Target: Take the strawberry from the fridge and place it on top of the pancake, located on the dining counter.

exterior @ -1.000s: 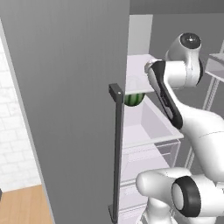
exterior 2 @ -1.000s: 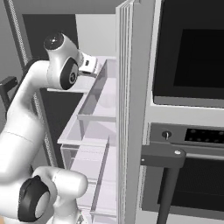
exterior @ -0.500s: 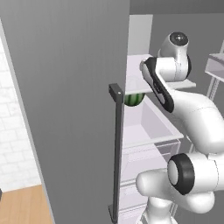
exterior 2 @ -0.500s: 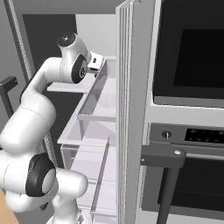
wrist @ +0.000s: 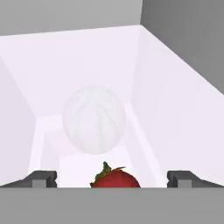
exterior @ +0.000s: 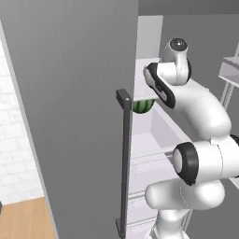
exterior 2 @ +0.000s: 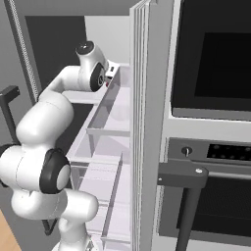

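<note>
Pincer [wrist: 112,178] spread as wide as it goes, nothing in it, and the strawberry [wrist: 116,178] sits right between the two tips, low and close. This looks like the reach-in stage: the fruit is lined up but not gripped. The next move should be a short push forward, then a gentle squeeze, since a small round berry could roll away. Just beyond it, beneath the white shelf, rests a pale round shape, probably the watermelon [exterior: 143,105] seen through a clear panel, though it is washed out here. Around both, the fridge [exterior: 79,93] interior, with clear drawers below the arm that look unfilled.
</note>
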### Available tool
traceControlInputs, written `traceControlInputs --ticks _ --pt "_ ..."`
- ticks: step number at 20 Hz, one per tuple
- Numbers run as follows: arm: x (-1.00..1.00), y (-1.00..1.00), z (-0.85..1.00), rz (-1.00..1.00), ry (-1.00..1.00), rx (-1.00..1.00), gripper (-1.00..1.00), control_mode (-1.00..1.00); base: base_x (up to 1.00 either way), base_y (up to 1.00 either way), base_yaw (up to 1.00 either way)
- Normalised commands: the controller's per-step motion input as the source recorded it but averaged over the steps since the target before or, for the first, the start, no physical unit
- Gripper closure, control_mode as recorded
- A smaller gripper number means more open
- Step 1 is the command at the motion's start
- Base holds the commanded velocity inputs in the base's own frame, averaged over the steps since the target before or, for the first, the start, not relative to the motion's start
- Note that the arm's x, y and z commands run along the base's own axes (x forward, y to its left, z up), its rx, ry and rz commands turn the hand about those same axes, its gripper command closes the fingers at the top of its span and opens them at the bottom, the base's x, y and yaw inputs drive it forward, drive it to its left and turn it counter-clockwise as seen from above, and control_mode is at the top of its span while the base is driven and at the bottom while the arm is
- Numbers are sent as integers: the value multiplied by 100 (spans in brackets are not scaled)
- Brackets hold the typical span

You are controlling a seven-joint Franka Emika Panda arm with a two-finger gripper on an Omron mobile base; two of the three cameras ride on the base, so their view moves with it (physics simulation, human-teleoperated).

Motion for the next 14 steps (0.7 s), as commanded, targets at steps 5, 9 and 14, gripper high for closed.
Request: traceControlInputs --ticks 5,9,14 --pt "10 0 -17 0 11 0 -100 -100 0 0 0" --pt "-13 0 -26 0 9 0 -100 -100 0 0 0" --pt "-1 0 -21 0 3 0 -100 -100 0 0 0"
